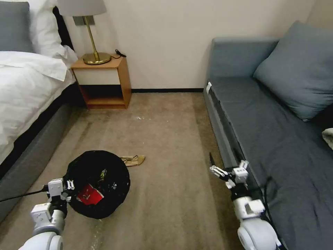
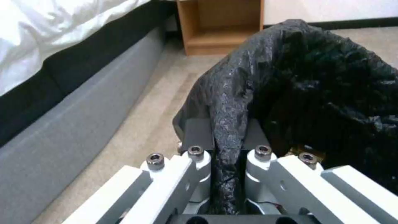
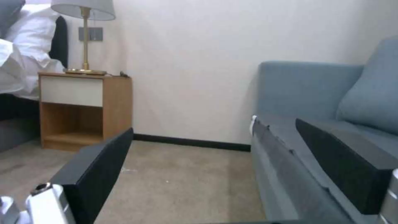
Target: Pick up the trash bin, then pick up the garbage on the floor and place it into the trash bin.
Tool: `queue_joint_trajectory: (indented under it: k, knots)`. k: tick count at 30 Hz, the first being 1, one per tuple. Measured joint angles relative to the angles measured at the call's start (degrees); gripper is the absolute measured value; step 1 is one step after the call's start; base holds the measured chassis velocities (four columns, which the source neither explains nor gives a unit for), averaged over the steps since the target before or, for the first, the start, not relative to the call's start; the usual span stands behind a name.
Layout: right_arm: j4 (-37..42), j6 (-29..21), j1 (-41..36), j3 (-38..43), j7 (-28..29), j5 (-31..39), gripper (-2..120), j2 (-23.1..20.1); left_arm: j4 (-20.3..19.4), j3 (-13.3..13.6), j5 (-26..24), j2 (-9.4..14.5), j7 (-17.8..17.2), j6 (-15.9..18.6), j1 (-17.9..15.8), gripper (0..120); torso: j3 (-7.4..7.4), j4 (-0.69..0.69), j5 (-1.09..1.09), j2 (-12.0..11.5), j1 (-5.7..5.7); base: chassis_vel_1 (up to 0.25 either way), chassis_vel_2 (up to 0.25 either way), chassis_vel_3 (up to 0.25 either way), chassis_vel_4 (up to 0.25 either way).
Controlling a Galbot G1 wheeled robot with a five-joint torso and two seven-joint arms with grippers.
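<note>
**Bin gripped at its rim, paper bag on the carpet**

At the lower left of the head view, the left gripper (image 1: 71, 184) is clamped on the near rim of the trash bin (image 1: 99, 184), its fingers (image 2: 199, 137) pinching a fold of the crinkled black liner between them. The bin's mouth faces up toward the head camera, and inside it lie a red-and-white packet (image 1: 89, 194) and, above that, a small greenish piece (image 1: 102, 173) too indistinct to name. Just beyond the bin's far rim, a crumpled brown paper bag (image 1: 133, 160) lies flat on the carpet (image 1: 166, 146), close to the liner's edge.

Across the floor, the right gripper (image 1: 213, 166) hangs beside the front edge of the grey sofa (image 1: 277, 139), its two dark fingers (image 3: 99, 165) spread wide and holding nothing. Farther back, a wooden nightstand (image 1: 104, 81) with a brass lamp (image 1: 91, 34) stands against the wall, next to the bed (image 1: 24, 90) with white linen.
</note>
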Motion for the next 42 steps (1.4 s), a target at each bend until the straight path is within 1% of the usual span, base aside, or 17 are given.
queue_joint_trajectory:
  k: [2,9,17,32,42]
  knots:
    - [-0.2,0.2,-0.1,-0.5,0.0,-0.3,100,1.0,0.1,-0.4,0.0,0.2,0.0,-0.2,0.2,7,0.00,0.01,0.00,0.0,0.00,0.000,0.000,0.000,0.000]
    - [-1.6,0.8,0.9,-2.3,-0.2,-0.4,100,2.3,0.4,-1.2,-0.6,0.8,0.0,-0.3,0.2,7,0.00,0.01,0.01,0.0,0.00,0.000,0.000,0.000,0.000]
    - [-3.5,0.9,2.5,-3.1,-1.0,-0.5,100,2.4,0.8,-1.8,-0.8,1.3,-0.1,-0.3,-0.1,7,0.00,0.01,0.01,0.0,0.00,-0.033,0.026,0.030,-0.023]
    - [-4.6,0.9,3.9,-4.1,-1.8,-0.1,100,2.0,0.9,-2.1,-0.8,1.2,-0.2,-0.3,-0.3,7,0.01,0.01,0.01,0.0,0.00,-0.117,0.122,0.123,-0.113]
    - [-4.6,0.9,3.9,-4.4,-2.1,-0.1,100,2.1,1.1,-2.4,-0.9,1.8,-0.2,-0.3,-0.3,7,0.01,0.01,0.01,0.0,-0.01,-0.097,0.105,0.095,-0.105]
